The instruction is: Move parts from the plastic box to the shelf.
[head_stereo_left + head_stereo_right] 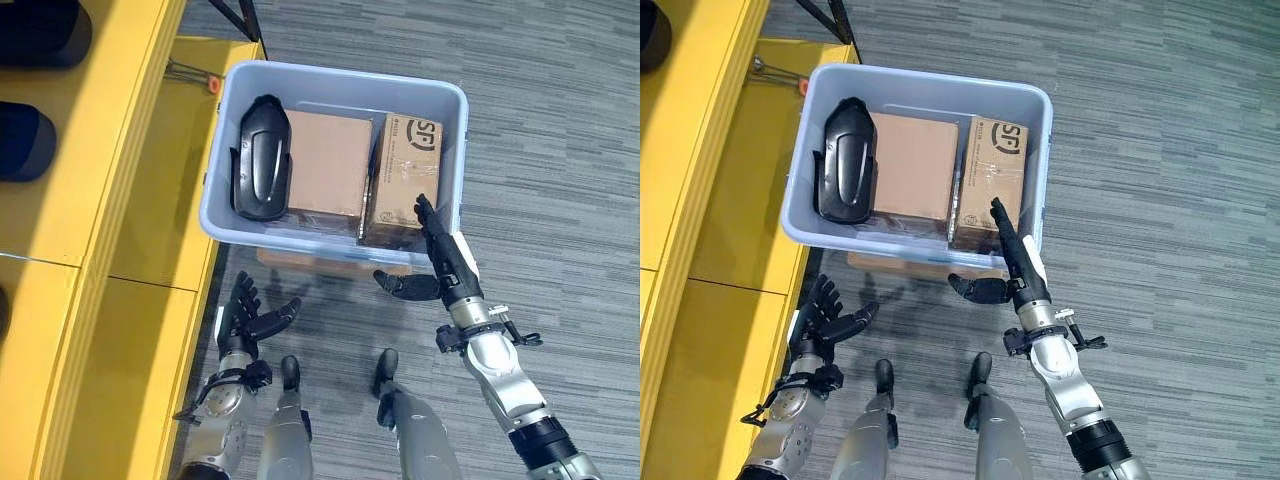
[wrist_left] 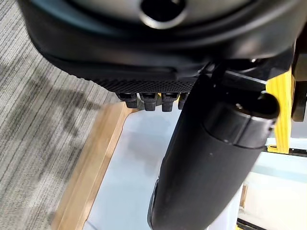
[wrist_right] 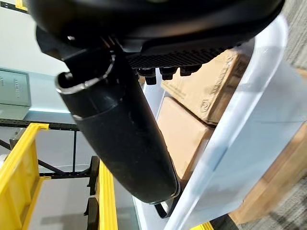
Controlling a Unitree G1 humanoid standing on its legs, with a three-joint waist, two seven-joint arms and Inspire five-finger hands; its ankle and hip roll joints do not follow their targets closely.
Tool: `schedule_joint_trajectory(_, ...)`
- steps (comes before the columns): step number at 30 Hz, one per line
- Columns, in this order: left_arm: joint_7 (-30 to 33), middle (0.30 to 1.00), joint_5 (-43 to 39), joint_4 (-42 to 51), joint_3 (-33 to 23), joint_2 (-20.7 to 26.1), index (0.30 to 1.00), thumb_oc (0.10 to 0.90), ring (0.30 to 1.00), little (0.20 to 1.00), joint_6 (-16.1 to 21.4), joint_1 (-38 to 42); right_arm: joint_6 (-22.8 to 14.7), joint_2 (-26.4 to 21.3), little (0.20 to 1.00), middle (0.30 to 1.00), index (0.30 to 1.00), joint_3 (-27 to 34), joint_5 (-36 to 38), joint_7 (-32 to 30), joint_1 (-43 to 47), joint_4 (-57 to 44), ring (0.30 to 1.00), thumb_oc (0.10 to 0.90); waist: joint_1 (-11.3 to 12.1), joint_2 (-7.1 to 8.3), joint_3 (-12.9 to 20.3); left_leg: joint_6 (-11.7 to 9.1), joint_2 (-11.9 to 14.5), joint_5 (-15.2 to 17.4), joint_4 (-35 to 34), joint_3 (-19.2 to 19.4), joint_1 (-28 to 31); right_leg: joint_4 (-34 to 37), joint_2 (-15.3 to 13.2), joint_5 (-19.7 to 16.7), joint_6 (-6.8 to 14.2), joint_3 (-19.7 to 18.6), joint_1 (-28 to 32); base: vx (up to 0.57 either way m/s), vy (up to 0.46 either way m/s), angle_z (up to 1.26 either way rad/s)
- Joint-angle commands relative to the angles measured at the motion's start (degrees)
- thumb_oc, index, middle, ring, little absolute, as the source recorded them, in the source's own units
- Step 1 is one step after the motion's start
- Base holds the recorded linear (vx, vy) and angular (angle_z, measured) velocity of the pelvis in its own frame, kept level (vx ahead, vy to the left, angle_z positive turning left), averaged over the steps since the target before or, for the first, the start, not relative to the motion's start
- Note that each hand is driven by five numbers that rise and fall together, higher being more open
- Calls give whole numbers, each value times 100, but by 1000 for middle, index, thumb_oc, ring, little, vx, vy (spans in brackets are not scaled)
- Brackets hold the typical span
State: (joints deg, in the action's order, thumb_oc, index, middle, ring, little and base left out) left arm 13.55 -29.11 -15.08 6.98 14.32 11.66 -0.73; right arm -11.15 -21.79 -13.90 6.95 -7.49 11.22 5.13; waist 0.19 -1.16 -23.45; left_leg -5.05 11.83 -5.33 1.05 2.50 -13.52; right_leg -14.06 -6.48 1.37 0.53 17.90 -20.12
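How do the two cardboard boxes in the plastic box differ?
The middle cardboard box has a plain top; the right cardboard box bears print and clear tape. The right one sits under the right hand's fingertips; the middle one lies beside the black part. Both are brown and lie flat.

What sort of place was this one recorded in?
Probably a storeroom or workshop: yellow shelf on grey carpet, beside a plastic box holding cardboard boxes and a black part.

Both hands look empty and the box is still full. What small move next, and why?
Probably ease the right hand forward over the plastic box rim and down onto the taped carton. Its open fingers already reach the near rim beside that carton, while the open left hand sits lower, outside the box.
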Motion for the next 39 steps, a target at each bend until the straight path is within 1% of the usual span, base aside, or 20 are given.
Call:
schedule_joint_trajectory(1, 113, 1000, -133, 569, -153, 175, 1000, 900, 1000, 1000, 505, 67, -633, 49, 1000, 1000, 1000, 7, 75, -12, 109, -576, 1000, 900, 84, 14, 373, -269, 480, -334, 741, -190, 618, 215, -453, -152, 521, -261, 54, 81, -162, 8)
schedule_joint_trajectory(3, 112, 1000, -130, 593, -163, 175, 1000, 900, 1000, 1000, 506, 71, -662, 44, 1000, 1000, 1000, 22, 91, -44, 95, -557, 1000, 900, 111, 57, 347, -252, 446, -563, 1330, -352, 360, 348, -312, -70, 388, -296, 206, 76, -207, 10)
schedule_joint_trajectory(6, 135, 1000, -103, 626, -158, 174, 1000, 900, 1000, 1000, 492, 126, -707, -11, 1000, 1000, 1000, 82, 128, -99, 31, -602, 1000, 900, 173, 159, 168, -129, 383, -685, 2858, -447, -411, 589, -157, 101, 127, -283, 615, 56, -254, 15)
schedule_joint_trajectory(8, 136, 1000, -90, 659, -137, 170, 1000, 900, 1000, 1000, 478, 127, -703, -35, 1000, 1000, 1000, 84, 39, -167, 0, -586, 1000, 900, 208, 201, 98, -65, 269, -478, 2968, -383, -608, 678, -111, 207, 127, -260, 812, 83, -144, 18)
schedule_joint_trajectory(9, 148, 1000, -92, 662, -129, 165, 1000, 900, 1000, 1000, 473, 135, -693, -38, 1000, 1000, 1000, 108, 15, -203, -13, -573, 1000, 900, 229, 217, 64, -55, 186, -379, 2806, -388, -777, 729, -118, 211, 160, -251, 885, 60, -49, 10)
schedule_joint_trajectory(10, 149, 1000, -92, 662, -128, 165, 1000, 900, 1000, 1000, 473, 135, -693, -37, 1000, 1000, 1000, 108, 15, -204, -13, -573, 1000, 900, 227, 218, 62, -53, 183, -377, 2808, -389, -775, 729, -121, 213, 163, -249, 889, 129, 29, 9)
schedule_joint_trajectory(11, 177, 1000, -97, 605, -140, 157, 1000, 900, 1000, 1000, 470, 161, -686, -47, 1000, 1000, 1000, 147, -9, -231, -44, -525, 1000, 900, 227, 247, 74, -80, 174, -278, 1984, -297, -971, 829, -116, 240, 244, -242, 1014, 240, 140, 13)
schedule_joint_trajectory(12, 194, 1000, -37, 544, -135, 174, 1000, 900, 1000, 1000, 485, 187, -714, -48, 1000, 1000, 1000, 218, 2, -273, -88, -517, 1000, 900, 261, 236, 101, -245, 391, -708, 667, -165, -954, 847, -87, 287, 336, -295, 1121, 308, 200, 9)
schedule_joint_trajectory(13, 223, 1000, 7, 477, -145, 184, 1000, 900, 1000, 1000, 486, 218, -736, -33, 1000, 1000, 1000, 231, -16, -319, -82, -502, 1000, 900, 280, 177, 125, -384, 476, -1117, 139, -139, -1022, 865, -35, 300, 365, -282, 1174, 291, 242, -10)
schedule_joint_trajectory(14, 269, 1000, 27, 441, -172, 194, 1000, 900, 1000, 1000, 497, 231, -744, -24, 1000, 1000, 1000, 259, -30, -353, -120, -491, 1000, 900, 319, 147, 146, -455, 526, -1329, -293, -199, -993, 839, -19, 326, 411, -299, 1220, 216, 213, -31)
schedule_joint_trajectory(17, 291, 1000, 13, 368, -234, 161, 1000, 900, 1000, 1000, 547, 228, -753, 4, 1000, 1000, 1000, 293, -76, -367, -190, -492, 1000, 900, 372, 85, 192, -608, 579, -1476, -595, -299, -880, 780, 34, 453, 458, -474, 1432, 198, 230, -52)
schedule_joint_trajectory(18, 286, 1000, -28, 390, -250, 158, 1000, 900, 1000, 1000, 564, 209, -757, 35, 1000, 1000, 1000, 274, -58, -337, -219, -519, 1000, 900, 376, 91, 217, -553, 601, -1269, -605, -280, -701, 743, 37, 519, 482, -551, 1465, 117, 175, -77)
schedule_joint_trajectory(19, 285, 1000, -28, 389, -247, 158, 1000, 900, 1000, 1000, 564, 211, -756, 34, 1000, 1000, 1000, 278, -58, -337, -220, -520, 1000, 900, 390, 82, 224, -553, 615, -1276, -605, -275, -712, 752, 50, 501, 479, -561, 1453, 138, 252, -82)
schedule_joint_trajectory(20, 305, 1000, -8, 403, -251, 168, 1000, 900, 1000, 1000, 566, 210, -764, 81, 1000, 1000, 1000, 264, -69, -309, -240, -519, 1000, 900, 463, 70, 252, -590, 573, -1244, -605, -463, -644, 786, 50, 487, 498, -683, 1526, 141, 231, -73)
schedule_joint_trajectory(21, 283, 1000, 26, 424, -225, 181, 1000, 900, 1000, 1000, 552, 208, -749, 111, 1000, 1000, 1000, 279, -79, -290, -277, -510, 1000, 900, 442, 78, 267, -577, 555, -1217, -605, -415, -560, 824, 17, 493, 515, -733, 1608, 209, 323, -82)
schedule_joint_trajectory(22, 274, 1000, 53, 425, -217, 218, 1000, 900, 1000, 1000, 554, 226, -746, 135, 1000, 1000, 1000, 278, -84, -286, -286, -514, 1000, 900, 452, 109, 251, -538, 499, -1146, -528, -348, -476, 875, -63, 496, 558, -759, 1714, 208, 292, -82)
schedule_joint_trajectory(24, 296, 1000, 98, 401, -195, 342, 1000, 900, 1000, 1000, 541, 324, -702, 217, 1000, 1000, 1000, 292, -93, -268, -293, -570, 1000, 900, 411, 210, 274, -350, 280, -715, 122, -97, -628, 983, -391, 425, 709, -761, 1879, 193, 360, -33)
schedule_joint_trajectory(29, 335, 1000, 75, 426, -164, 425, 1000, 900, 1000, 1000, 539, 434, -622, 300, 1000, 1000, 1000, 311, -170, -291, -273, -554, 1000, 900, 375, 290, 334, -124, 38, -275, 561, 93, -811, 1006, -703, 210, 888, -818, 1796, 81, 201, 5)
schedule_joint_trajectory(35, 335, 1000, 88, 456, -118, 468, 1000, 900, 1000, 1000, 519, 523, -588, 313, 1000, 1000, 1000, 361, -208, -286, -248, -560, 1000, 900, 302, 368, 342, 66, -159, 32, 887, 136, -1047, 925, -908, -97, 988, -755, 1685, 50, 114, 1)
schedule_joint_trajectory(39, 313, 1000, 115, 487, -102, 483, 1000, 900, 1000, 1000, 486, 532, -576, 267, 1000, 1000, 1000, 424, -293, -285, -191, -648, 1000, 900, 297, 400, 356, 128, -245, 102, 922, 132, -1119, 909, -971, -281, 1034, -662, 1661, 26, 59, 3)
